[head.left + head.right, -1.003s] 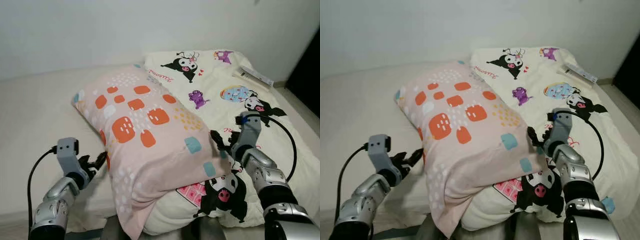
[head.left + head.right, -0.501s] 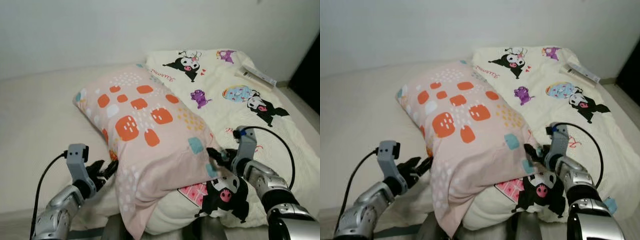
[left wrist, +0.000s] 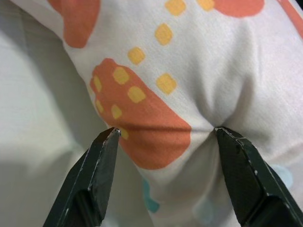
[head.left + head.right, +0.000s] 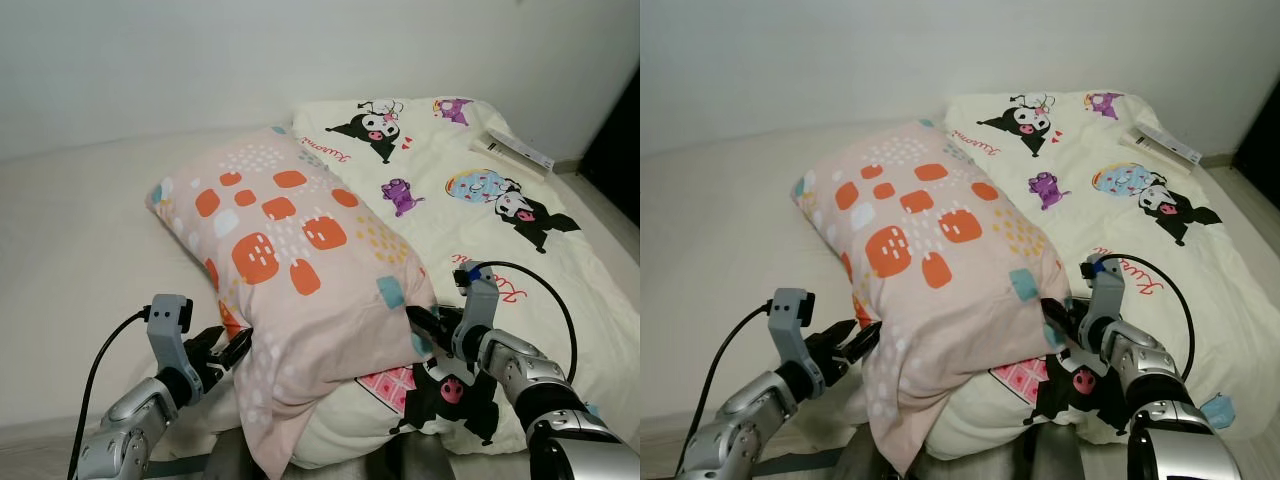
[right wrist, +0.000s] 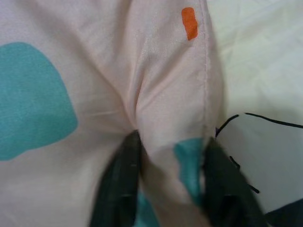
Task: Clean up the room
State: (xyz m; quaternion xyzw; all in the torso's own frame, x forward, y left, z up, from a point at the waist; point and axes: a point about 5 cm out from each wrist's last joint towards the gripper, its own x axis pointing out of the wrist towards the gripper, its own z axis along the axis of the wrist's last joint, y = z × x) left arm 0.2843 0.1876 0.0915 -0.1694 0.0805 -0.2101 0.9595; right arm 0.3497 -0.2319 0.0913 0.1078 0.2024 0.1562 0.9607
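Pillow flanked by both tools on the bed

The pink patterned pillow (image 4: pixel 290 270) was seen lying across the centre of the frame on the bed (image 4: pixel 70 250), its long axis running from upper left to lower right, its lower end draped over a cartoon-printed quilt (image 4: pixel 470 180). The left tool (image 4: pixel 222 352) was placed at the lower left, fingers (image 3: pixel 102 156) spread apart with one tip dimpling the fabric; in the left wrist view the pillow's side was framed between them, not yet pinched. The right tool (image 4: pixel 425 328), at the lower right, was closed on a fold of the pillow's hem (as the right wrist view suggested). Both arms were judged about equally near, one per long side. Red cursive lettering was noted on the quilt, too small to read; a box (image 4: pixel 512 150) in the upper right bore unreadable print.
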